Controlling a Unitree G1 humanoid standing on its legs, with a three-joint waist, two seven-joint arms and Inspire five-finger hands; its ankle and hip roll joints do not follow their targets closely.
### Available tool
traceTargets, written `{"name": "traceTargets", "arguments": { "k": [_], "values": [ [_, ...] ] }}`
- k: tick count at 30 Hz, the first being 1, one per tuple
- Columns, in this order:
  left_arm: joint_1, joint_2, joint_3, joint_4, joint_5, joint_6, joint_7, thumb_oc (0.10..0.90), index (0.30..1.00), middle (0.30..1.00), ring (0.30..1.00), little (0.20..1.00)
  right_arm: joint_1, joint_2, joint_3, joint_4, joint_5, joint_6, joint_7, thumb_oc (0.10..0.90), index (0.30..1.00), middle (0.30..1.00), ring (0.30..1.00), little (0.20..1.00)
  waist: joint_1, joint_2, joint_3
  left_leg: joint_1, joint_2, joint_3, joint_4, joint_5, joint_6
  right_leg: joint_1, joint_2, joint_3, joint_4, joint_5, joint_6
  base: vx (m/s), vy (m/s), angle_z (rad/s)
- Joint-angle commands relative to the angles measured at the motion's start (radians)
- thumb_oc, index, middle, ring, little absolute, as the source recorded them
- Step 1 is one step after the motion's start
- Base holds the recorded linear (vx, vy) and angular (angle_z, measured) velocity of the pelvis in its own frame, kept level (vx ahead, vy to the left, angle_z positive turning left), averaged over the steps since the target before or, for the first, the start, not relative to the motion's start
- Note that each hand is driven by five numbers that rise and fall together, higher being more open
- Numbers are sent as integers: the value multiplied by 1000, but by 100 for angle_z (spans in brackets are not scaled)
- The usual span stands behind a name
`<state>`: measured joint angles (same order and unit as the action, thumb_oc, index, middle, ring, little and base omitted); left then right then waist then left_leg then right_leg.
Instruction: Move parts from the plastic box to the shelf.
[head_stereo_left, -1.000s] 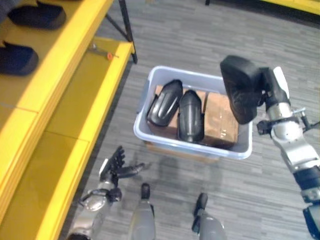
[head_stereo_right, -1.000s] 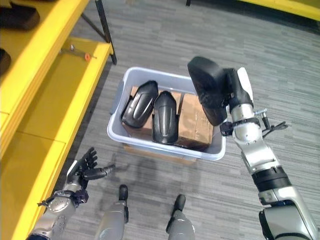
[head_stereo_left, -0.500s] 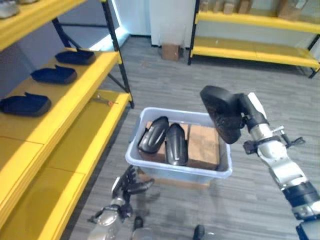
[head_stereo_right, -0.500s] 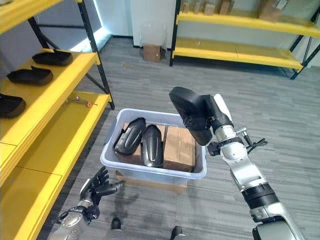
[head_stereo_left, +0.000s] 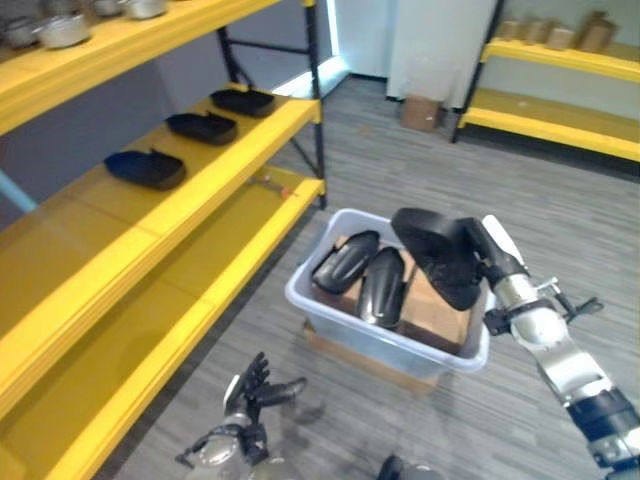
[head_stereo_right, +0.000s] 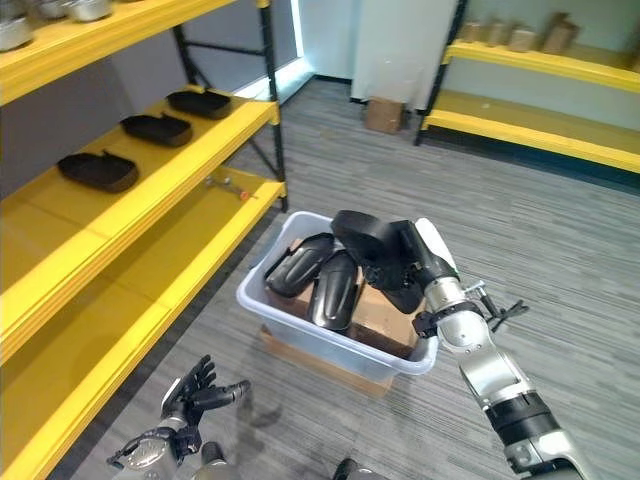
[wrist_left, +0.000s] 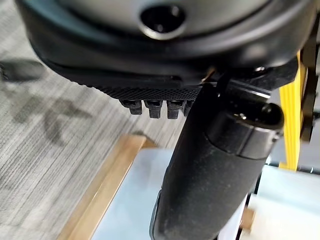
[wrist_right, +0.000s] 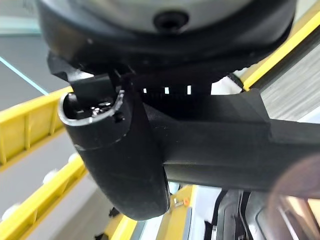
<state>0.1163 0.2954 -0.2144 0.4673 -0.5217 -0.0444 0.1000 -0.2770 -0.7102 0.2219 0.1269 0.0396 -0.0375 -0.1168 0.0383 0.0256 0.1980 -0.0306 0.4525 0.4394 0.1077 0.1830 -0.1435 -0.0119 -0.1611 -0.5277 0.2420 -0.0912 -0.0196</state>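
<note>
Right hand (head_stereo_right: 425, 262) grips a black part (head_stereo_right: 375, 245) (above the plastic box's (head_stereo_right: 300, 335) right rim).

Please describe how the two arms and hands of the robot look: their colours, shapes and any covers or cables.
Both arms are silver-grey metal with rounded segments and dark bands at the joints. The right hand is dark, with a white cover on its back; thin black cables stick out at its wrist. The left hand is dark too, with slim black fingers on a grey wrist. In the wrist views each thumb is a thick, smooth black cylinder.
</note>
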Motion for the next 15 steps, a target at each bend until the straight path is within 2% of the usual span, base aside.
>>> {"name": "traceTargets", "arguments": {
  "k": [1,3,7,9,12,14,15],
  "values": [
    [-79,42,13,-92,40,-80,9,900,1000,1000,1000,1000,-75,-8,-144,-155,-22,-117,-80,400,300,300,300,300,-18,-24,-54,-53,19,7,-58,170,-64,150,14,-37,-95,-58,62,109,212,129],
    [-80,45,14,-95,43,-79,11,900,1000,1000,1000,1000,-58,1,-155,-165,-25,-115,-79,400,300,300,300,300,-18,-29,-58,-61,1,0,-53,147,-53,156,-4,-45,-92,-55,68,132,202,81],
    [-71,77,28,-119,62,-86,-4,900,1000,1000,1000,1000,-23,24,-183,-186,-41,-118,-71,400,300,300,300,300,15,-61,-65,-94,-27,-1,6,84,-31,201,-57,-80,-100,-36,96,151,173,33],
    [-58,102,48,-141,73,-90,-2,900,1000,1000,1000,1000,-26,42,-187,-202,-64,-119,-66,400,300,300,300,300,48,-92,-66,-136,-76,-13,64,18,-1,220,-109,-98,-99,-18,125,240,334,40],
    [-54,110,59,-156,71,-92,0,900,1000,1000,1000,1000,-31,49,-186,-206,-66,-119,-68,400,300,300,300,300,63,-105,-63,-162,-97,-15,84,-3,11,217,-125,-108,-94,0,140,101,152,18],
    [-50,122,65,-172,74,-95,5,900,1000,1000,1000,1000,-65,65,-159,-201,-74,-112,-67,400,300,300,300,300,92,-123,-54,-196,-128,-21,110,-32,28,219,-153,-120,-92,36,159,104,168,41],
    [-50,123,67,-173,74,-95,5,900,1000,1000,1000,1000,-68,66,-158,-199,-74,-112,-67,400,300,300,300,300,90,-125,-55,-198,-130,-21,113,-34,29,218,-155,-121,-92,38,161,172,283,43]
  ]
}}
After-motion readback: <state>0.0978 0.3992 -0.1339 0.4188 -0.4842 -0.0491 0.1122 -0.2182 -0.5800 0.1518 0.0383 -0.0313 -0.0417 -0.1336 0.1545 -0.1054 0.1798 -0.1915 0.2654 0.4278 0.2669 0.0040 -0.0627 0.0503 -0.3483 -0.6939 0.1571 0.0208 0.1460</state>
